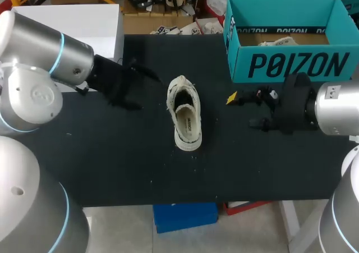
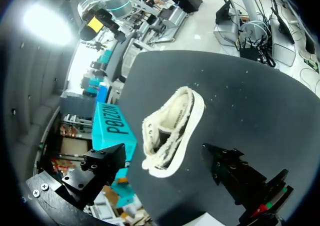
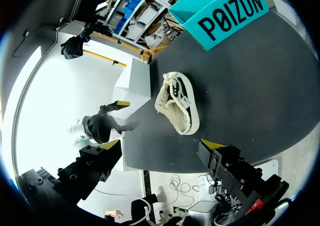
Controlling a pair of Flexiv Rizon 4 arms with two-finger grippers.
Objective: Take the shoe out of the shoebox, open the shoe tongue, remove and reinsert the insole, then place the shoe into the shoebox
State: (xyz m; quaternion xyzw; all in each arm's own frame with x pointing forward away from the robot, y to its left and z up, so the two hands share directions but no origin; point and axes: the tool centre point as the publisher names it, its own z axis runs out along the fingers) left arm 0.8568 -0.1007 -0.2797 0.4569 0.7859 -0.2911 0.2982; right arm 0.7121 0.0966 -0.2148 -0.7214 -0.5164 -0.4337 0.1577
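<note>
1. Black matte surface point(image 1: 112, 163): it carries one shoe and one shoebox. Small pale specks point(image 1: 168, 166) lie scattered on it near the shoe.
2. Left gripper point(image 1: 137, 88): hangs over the left part of the surface, pointing toward the shoe. Its fingers point(image 2: 105, 167) are spread wide with nothing between them, and they stand apart from the shoe.
3. Shoe point(image 1: 185, 114): a cream sneaker outside the box, near the middle of the surface. It stands upright on its sole, opening upward and insole showing, and lies between the two grippers, touched by neither.
4. Right gripper point(image 1: 245, 110): over the right part of the surface, just in front of the shoebox and facing the shoe. Fingers point(image 3: 102, 158) released, holding nothing.
5. Shoebox point(image 1: 291, 67): teal, lid off, at the far right of the surface. Something pale lies inside; cannot tell what it is.
</note>
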